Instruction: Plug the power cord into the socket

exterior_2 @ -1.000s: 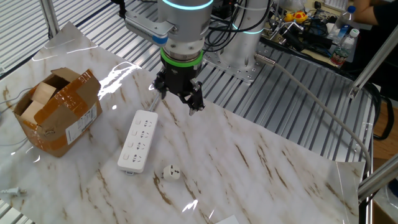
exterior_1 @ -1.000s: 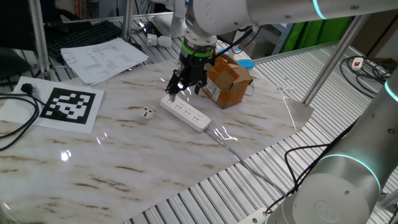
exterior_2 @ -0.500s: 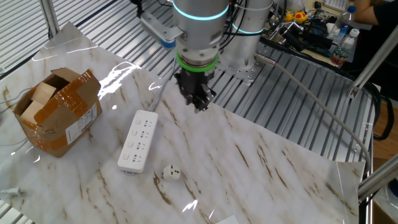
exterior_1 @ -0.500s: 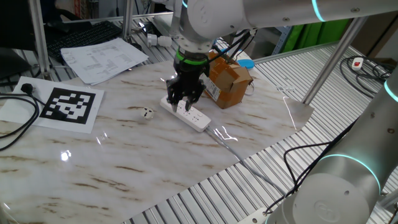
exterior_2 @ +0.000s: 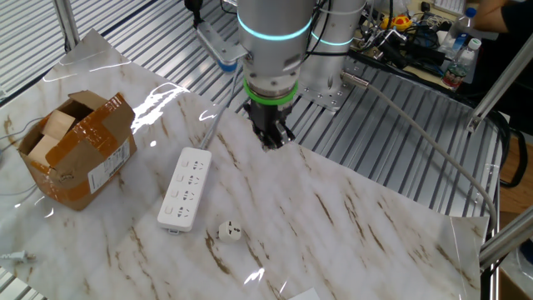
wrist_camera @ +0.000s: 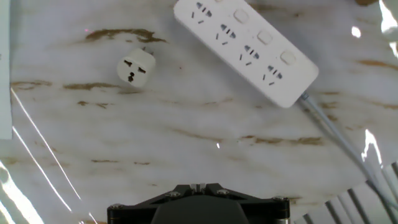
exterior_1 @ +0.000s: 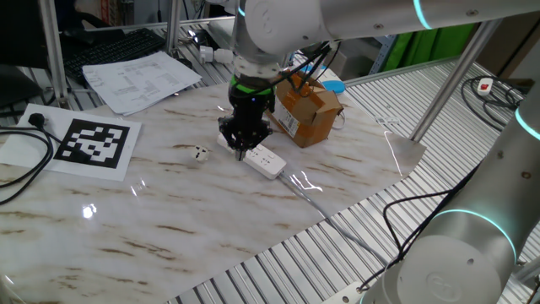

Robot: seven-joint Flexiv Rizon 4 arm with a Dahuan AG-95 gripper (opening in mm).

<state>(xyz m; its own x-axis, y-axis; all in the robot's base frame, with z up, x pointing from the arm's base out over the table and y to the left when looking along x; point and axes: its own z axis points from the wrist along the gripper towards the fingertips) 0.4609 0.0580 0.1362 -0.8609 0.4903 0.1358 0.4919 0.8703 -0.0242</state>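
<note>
The power cord, a small white roundish plug piece (exterior_2: 229,232), lies loose on the marble table; it also shows as a plug piece (exterior_1: 199,153) and a plug piece (wrist_camera: 135,67). The socket, a long white power strip (exterior_2: 185,189), lies flat with its outlets up, and its power strip (wrist_camera: 249,46) sits top right in the hand view. My gripper (exterior_2: 273,142) hangs above the table beside the strip's cable end, shut with nothing between its fingers. In one fixed view the gripper (exterior_1: 242,152) covers part of the power strip (exterior_1: 268,162). The plug lies apart from the gripper (wrist_camera: 198,186).
A brown cardboard box (exterior_2: 75,150) stands open beyond the strip. A thin pale cable (wrist_camera: 339,143) runs from the strip toward the table edge. A printed marker sheet (exterior_1: 93,143) and papers (exterior_1: 139,78) lie at the far side, with a slatted metal surface around the table.
The jaws have gone from wide open to shut, with nothing in them. The hand has turned and shifted sideways past the strip's cable end.
</note>
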